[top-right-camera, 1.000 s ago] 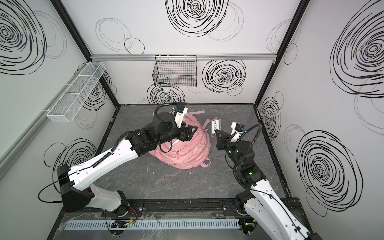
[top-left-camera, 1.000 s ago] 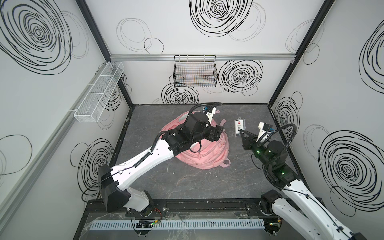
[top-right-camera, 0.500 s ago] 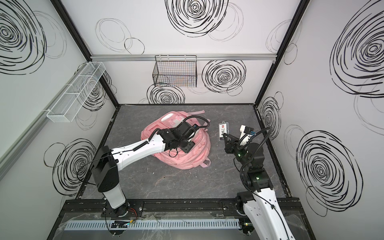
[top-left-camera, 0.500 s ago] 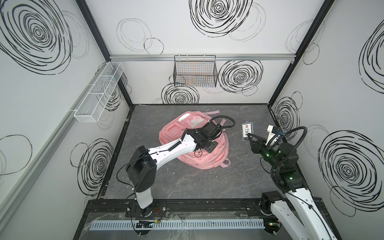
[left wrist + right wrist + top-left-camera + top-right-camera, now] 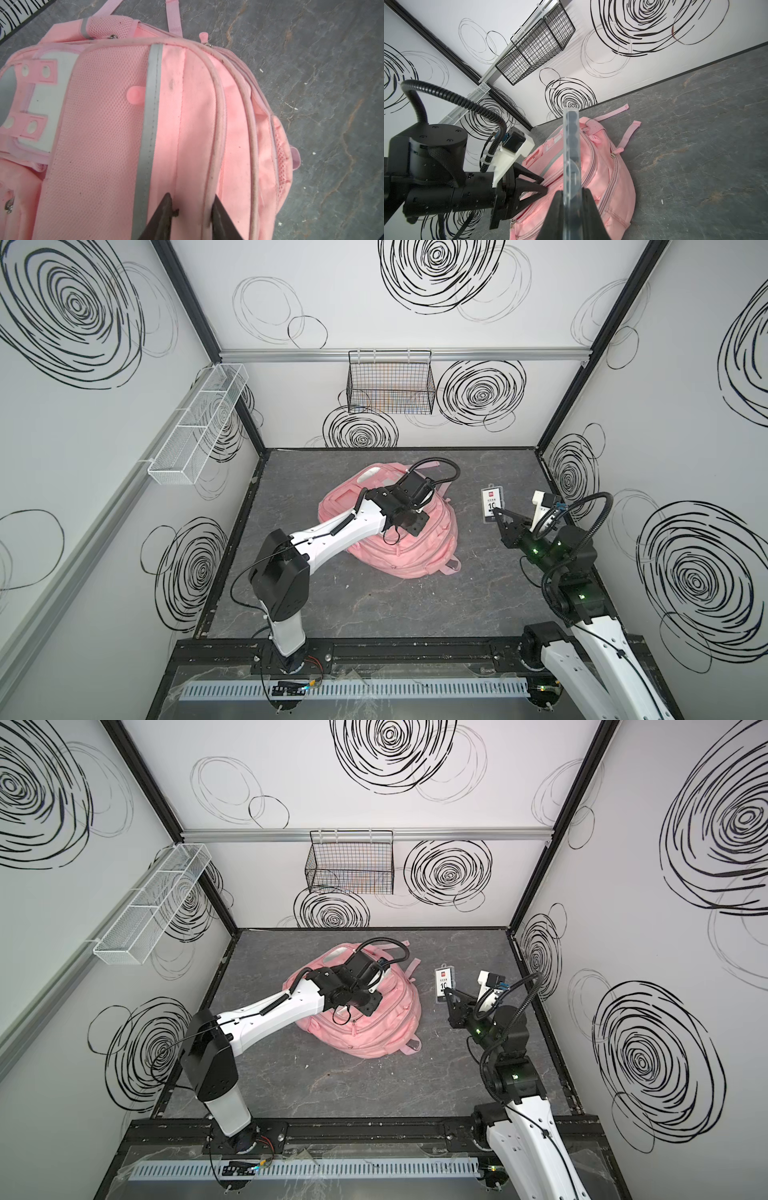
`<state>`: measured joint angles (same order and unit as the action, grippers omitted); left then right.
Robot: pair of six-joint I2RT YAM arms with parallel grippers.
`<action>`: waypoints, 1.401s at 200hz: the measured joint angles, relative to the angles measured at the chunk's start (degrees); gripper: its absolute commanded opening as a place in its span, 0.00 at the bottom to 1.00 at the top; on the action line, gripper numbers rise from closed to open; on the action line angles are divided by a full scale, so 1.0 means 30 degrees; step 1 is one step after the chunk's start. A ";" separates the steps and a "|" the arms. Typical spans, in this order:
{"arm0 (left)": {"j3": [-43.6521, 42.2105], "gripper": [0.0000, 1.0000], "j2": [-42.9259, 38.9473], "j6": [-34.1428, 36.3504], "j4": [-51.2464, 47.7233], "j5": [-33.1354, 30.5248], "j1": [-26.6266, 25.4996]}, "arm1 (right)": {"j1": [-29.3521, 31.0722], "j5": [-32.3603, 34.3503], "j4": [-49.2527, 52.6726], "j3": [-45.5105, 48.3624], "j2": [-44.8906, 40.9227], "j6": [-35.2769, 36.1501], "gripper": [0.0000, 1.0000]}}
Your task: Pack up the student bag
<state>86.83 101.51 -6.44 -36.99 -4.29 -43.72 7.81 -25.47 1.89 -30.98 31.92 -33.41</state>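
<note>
From above, in both top views, the pink bag point(image 5: 419, 560) point(image 5: 384, 1036) lies flat on the grey floor point(image 5: 374, 605), near the middle of the frame and a bit toward the back wall. My left gripper point(image 5: 413, 522) point(image 5: 368, 1002) reaches in from the lower left and sits right on top of the bag, near its middle. My right gripper point(image 5: 496, 513) point(image 5: 446, 993) is at the right of the frame, off to the side of the bag and not touching it. It is clamped on a flat clear case point(image 5: 492, 499) point(image 5: 443, 978) with a white label, held up above the floor.

In my left wrist view, the bag point(image 5: 104, 124) fills most of what I see. My two dark fingers point(image 5: 164, 218) stand a little apart, and their tips press down on the pink cloth beside a grey stripe. One tip is just beside a raised seam. I cannot tell if they are pinching the cloth or only touching it.

In my right wrist view, my right gripper point(image 5: 572, 194) squeezes the clear case point(image 5: 571, 135) by its thin edge, and the case stands straight up between the fingers. Behind the case lies the bag point(image 5: 608, 176). My left gripper point(image 5: 543, 186) has its tips on the bag.
</note>
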 measured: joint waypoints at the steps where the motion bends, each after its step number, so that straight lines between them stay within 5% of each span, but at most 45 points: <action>1: 0.0000 0.30 -0.0007 -0.0007 0.0000 0.0022 0.0007 | 0.0000 0.0000 0.0000 0.0000 0.0000 0.0000 0.00; 22: -0.0007 0.20 -0.0131 -0.0277 0.0087 0.0554 0.0299 | 0.0000 -0.0051 0.0000 0.0000 0.0000 0.0000 0.00; 38: -0.0117 0.00 -0.0240 -0.0561 0.0291 0.0933 0.0444 | 0.0000 -0.0087 0.0000 0.0000 -0.0015 0.0000 0.00; 103: -0.1253 0.00 -0.1938 -0.1574 0.1647 0.0831 0.0707 | 0.1202 -0.1246 -0.3111 0.1224 0.1304 -0.3162 0.00; 152: -0.2579 0.00 -0.4036 -0.1880 0.3009 -0.1173 0.0204 | 0.6288 0.0211 -0.7169 0.1392 0.6215 -0.7169 0.00; 235: -0.3548 0.00 -0.4707 -0.2266 0.4095 -0.1625 -0.0423 | 0.6878 -0.0066 -1.2451 -0.0532 1.4666 -1.2123 0.00; 249: -0.3548 0.00 -0.4699 -0.2302 0.4226 -0.1450 -0.0408 | 0.7023 -0.0073 -1.3172 -0.0707 1.5431 -1.2713 0.14; 263: -0.3548 0.00 -0.4699 -0.2317 0.4240 -0.1144 -0.0408 | 0.7235 -0.0240 -1.3566 -0.1268 1.6429 -1.3114 0.41; 280: -0.3548 0.00 -0.4692 -0.2368 0.4240 -0.0743 -0.0364 | 0.7453 -0.1464 -1.3712 -0.2878 1.7930 -1.3216 0.53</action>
<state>76.18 87.44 -13.54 -24.27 -6.52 -44.82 30.17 -29.87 -39.24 -39.62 85.71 -73.06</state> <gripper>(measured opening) 0.079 0.477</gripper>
